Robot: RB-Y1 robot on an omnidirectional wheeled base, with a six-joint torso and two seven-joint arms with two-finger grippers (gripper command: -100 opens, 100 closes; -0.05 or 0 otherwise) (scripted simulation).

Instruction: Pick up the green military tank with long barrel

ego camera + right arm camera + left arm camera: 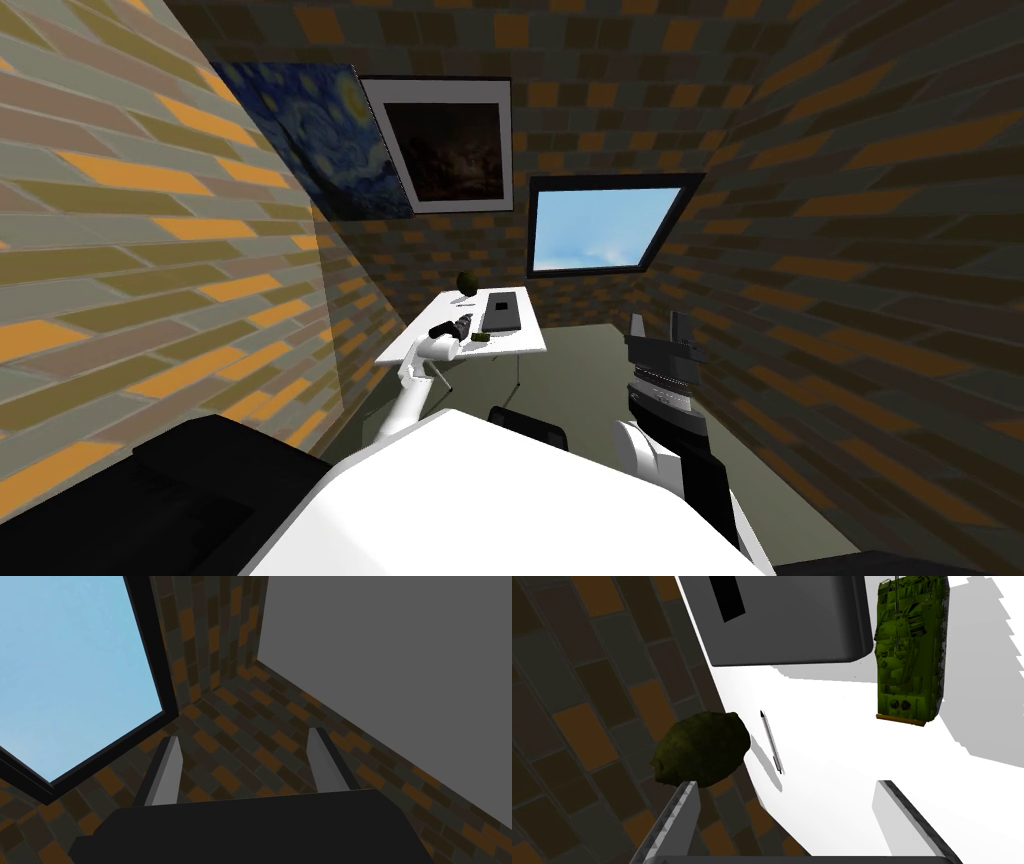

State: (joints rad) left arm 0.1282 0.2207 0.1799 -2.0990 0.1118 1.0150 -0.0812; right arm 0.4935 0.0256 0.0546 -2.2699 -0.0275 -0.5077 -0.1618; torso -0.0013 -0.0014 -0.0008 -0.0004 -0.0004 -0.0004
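Tank (909, 651) lies on white table (837, 726), centre of head view, just beside grey box (792, 621), open tabletop around it. Left gripper (786, 786) nearby, fingers spread. Lump (702, 748) at table's edge. Right gripper (245, 737) raised at right, fingers spread.

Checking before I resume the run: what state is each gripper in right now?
Left gripper: open, holding nothing, over the white table, apart from the green tank.
Right gripper: open, holding nothing.

Grey box (792, 631), pen (771, 742), dark lump (702, 748)
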